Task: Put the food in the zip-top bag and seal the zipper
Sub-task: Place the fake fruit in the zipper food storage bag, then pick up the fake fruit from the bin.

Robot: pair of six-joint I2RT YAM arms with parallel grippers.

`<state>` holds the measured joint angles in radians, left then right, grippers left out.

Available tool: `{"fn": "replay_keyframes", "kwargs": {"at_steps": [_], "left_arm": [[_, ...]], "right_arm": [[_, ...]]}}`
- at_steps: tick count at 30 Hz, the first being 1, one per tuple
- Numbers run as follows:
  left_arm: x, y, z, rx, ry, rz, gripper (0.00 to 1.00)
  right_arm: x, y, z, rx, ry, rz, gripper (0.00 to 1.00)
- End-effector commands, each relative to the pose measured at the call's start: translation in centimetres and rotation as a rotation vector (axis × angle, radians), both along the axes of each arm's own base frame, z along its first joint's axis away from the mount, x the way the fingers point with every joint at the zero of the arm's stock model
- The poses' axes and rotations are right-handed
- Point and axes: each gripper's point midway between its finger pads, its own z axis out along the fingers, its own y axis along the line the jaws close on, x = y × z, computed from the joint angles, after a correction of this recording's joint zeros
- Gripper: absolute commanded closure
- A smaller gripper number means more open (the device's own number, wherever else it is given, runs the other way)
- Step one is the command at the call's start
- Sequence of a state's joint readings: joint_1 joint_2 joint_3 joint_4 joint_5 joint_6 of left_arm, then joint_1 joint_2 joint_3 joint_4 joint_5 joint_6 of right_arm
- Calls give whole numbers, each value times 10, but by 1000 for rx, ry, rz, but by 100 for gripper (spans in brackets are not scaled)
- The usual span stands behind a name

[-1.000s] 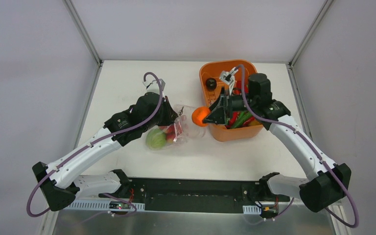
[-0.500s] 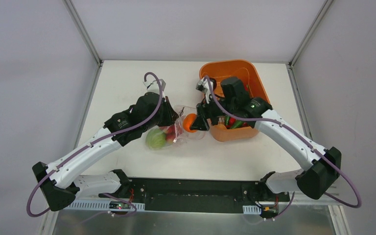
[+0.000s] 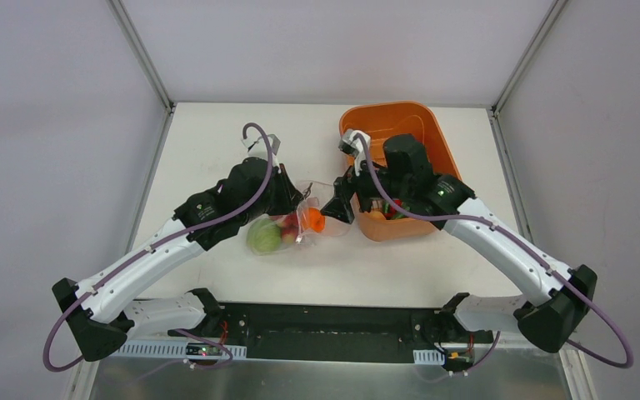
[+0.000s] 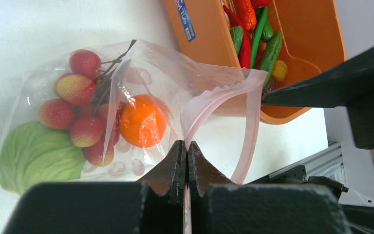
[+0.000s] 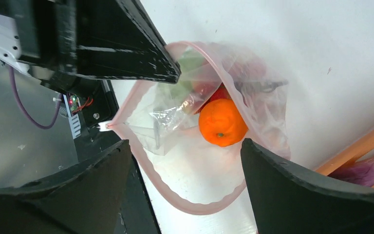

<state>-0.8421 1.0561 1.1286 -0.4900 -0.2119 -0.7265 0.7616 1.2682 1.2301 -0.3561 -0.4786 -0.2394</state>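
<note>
Filling step: the zip-top bag [image 4: 141, 63], left of the tub [image 4: 209, 44], is held agape by the left gripper [image 4: 185, 146] pinching its zipper [image 4: 253, 122]; the right gripper [image 5: 185, 146] is spread empty over the orange [image 5: 222, 123] inside. More food [image 4: 246, 34] is to be fetched.

**Legible Markings**

We find one blue sticker [image 4: 186, 20] on the outer wall of the orange tub [image 4: 214, 53]. Its white lettering is too small and skewed for us to read. We can read no other text.

Clear zip-top bag [image 4: 175, 68] open; orange [image 4: 142, 121], red-yellow fruits [image 4: 76, 88], green piece [image 4: 39, 156] inside
</note>
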Motion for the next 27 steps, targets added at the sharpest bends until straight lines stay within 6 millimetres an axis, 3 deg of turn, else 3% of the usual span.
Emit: {"fn": "replay_keyframes", "kwargs": {"at_steps": [1, 5, 7, 11, 13, 15, 20, 27], "left_arm": [[3, -1, 19, -67, -36, 13, 100], [3, 0, 18, -63, -36, 14, 100], [2, 0, 17, -63, -34, 16, 100], [1, 1, 15, -65, -31, 14, 100], [1, 1, 16, -66, -34, 14, 100], [0, 3, 15, -64, -36, 18, 100], [0, 9, 15, -51, -45, 34, 100], [-3, 10, 15, -27, -43, 13, 100]], "right_arm": [[1, -3, 37, 97, -116, -16, 14], [26, -21, 50, 146, -213, -219, 10], [58, -42, 59, 174, -285, -432, 5], [125, -104, 39, 121, -189, -806, 4], [148, -128, 23, 117, -86, -911, 6], [163, -140, 3, 92, 4, -937, 7], [187, -141, -27, 86, 197, -948, 8], [214, -125, -50, 140, 269, -950, 2]]}}
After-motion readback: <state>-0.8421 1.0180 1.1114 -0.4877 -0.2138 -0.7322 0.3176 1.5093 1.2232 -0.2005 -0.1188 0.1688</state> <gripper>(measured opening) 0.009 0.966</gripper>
